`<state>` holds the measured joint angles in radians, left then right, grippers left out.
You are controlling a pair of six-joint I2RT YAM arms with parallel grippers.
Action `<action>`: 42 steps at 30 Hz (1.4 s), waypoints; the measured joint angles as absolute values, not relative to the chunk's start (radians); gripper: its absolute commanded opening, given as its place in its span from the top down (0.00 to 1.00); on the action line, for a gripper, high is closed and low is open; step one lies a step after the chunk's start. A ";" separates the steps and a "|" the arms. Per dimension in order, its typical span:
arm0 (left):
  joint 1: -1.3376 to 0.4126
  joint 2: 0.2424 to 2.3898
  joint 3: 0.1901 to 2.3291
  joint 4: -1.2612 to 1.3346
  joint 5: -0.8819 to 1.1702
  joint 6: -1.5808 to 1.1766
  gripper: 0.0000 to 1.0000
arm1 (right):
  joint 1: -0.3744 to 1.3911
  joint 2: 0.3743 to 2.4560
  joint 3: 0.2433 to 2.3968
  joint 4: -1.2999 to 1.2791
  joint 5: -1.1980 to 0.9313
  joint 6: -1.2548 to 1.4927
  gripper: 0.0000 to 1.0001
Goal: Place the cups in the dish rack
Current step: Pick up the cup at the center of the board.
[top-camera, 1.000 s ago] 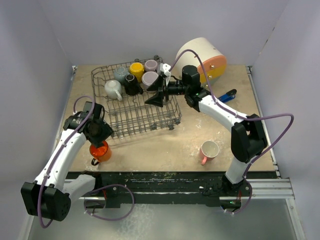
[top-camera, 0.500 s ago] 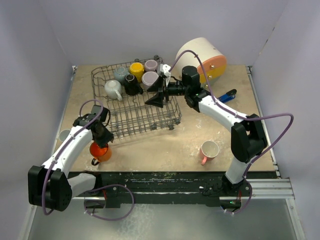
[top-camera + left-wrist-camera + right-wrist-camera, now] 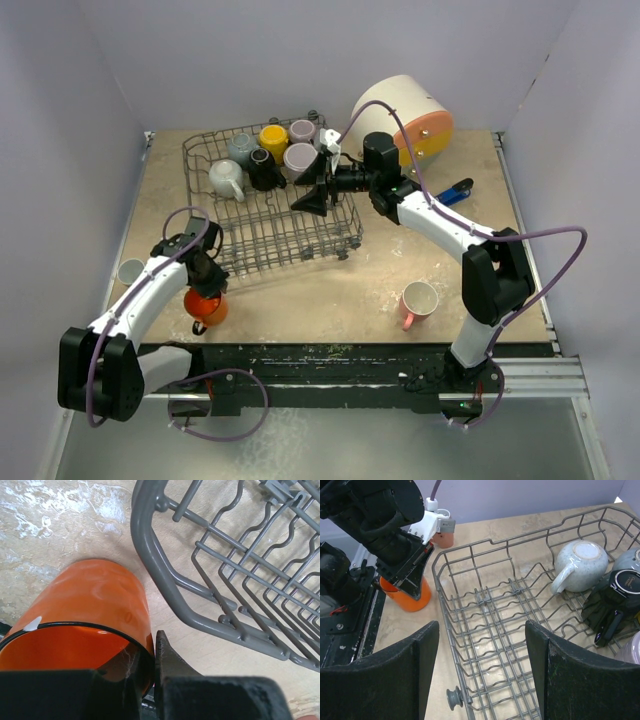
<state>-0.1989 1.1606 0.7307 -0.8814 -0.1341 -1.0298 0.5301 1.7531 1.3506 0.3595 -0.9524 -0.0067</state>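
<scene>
An orange cup [image 3: 207, 308] [image 3: 90, 600] stands upright on the table just in front of the dish rack's near left corner. My left gripper [image 3: 203, 287] [image 3: 147, 672] is shut on its wall, one finger inside and one outside. The grey wire dish rack [image 3: 290, 228] [image 3: 470, 547] holds several cups at its far end, among them a pale one [image 3: 226, 178] [image 3: 580, 562], a black one [image 3: 264, 170] and a yellow one [image 3: 273, 138]. My right gripper [image 3: 310, 198] [image 3: 482, 650] hangs open over the rack's bare middle. A pink cup [image 3: 417, 300] stands near the front right.
A big white cylinder with an orange front [image 3: 405, 115] lies behind the rack's right corner. A blue object [image 3: 455, 191] lies to its right. Another small cup [image 3: 130, 271] sits at the table's left edge. The rack's grey rim [image 3: 150, 550] runs close beside the orange cup.
My left gripper has swung down over the orange cup and closed on its wall; the cup has shifted slightly. The right arm has not moved.
</scene>
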 measured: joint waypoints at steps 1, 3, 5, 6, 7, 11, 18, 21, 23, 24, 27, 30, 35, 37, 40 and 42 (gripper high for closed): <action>-0.199 1.159 0.731 -0.883 -0.134 -1.029 1.00 | 0.530 1.753 1.351 0.356 -0.952 -0.006 0.29; -0.199 1.153 0.730 -0.886 -0.134 -1.029 1.00 | 0.530 1.753 1.351 0.351 -0.952 -0.007 0.29; -0.199 1.142 0.730 -0.895 -0.134 -1.029 1.00 | 0.530 1.754 1.351 0.347 -0.952 -0.006 0.29; -0.199 1.133 0.730 -0.901 -0.134 -1.029 1.00 | 0.530 1.754 1.352 0.345 -0.952 -0.006 0.29; -0.199 1.119 0.730 -0.908 -0.131 -1.029 1.00 | 0.530 1.754 1.352 0.342 -0.952 -0.005 0.29; -0.199 1.070 0.730 -0.921 -0.105 -1.025 1.00 | 0.530 1.755 1.358 0.340 -0.954 0.002 0.29; -0.199 0.993 0.743 -0.974 -0.048 -0.979 1.00 | 0.530 1.758 1.383 0.339 -0.963 0.010 0.29; -0.199 0.978 0.766 -0.990 -0.010 -0.949 1.00 | 0.530 1.761 1.398 0.338 -0.966 0.017 0.30; -0.199 0.969 0.788 -0.993 0.017 -0.930 1.00 | 0.530 1.760 1.405 0.338 -0.970 0.022 0.30; -0.199 0.966 0.801 -0.994 0.027 -0.922 1.00 | 0.530 1.761 1.410 0.338 -0.974 0.027 0.30; -0.199 0.962 0.846 -0.992 0.057 -0.892 1.00 | 0.530 1.761 1.423 0.339 -0.987 0.038 0.30; -0.199 0.956 0.876 -0.960 0.101 -0.860 1.00 | 0.530 1.761 1.437 0.342 -0.992 0.059 0.29; -0.199 0.955 0.880 -0.864 0.204 -0.829 1.00 | 0.530 1.761 1.476 0.346 -1.008 0.095 0.29; -0.199 0.955 0.880 -0.823 0.258 -0.823 1.00 | 0.529 1.760 1.498 0.353 -1.014 0.109 0.29; -0.199 0.955 0.880 -0.761 0.332 -0.818 1.00 | 0.526 1.760 1.523 0.369 -1.021 0.131 0.29; -0.199 0.955 0.880 -0.707 0.372 -0.818 1.00 | 0.522 1.760 1.531 0.379 -1.026 0.145 0.30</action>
<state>-0.1989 0.9546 0.8799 -0.7074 0.3717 -0.8185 0.5217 1.7603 1.5314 0.3794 -1.0256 0.1448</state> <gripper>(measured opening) 0.099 0.707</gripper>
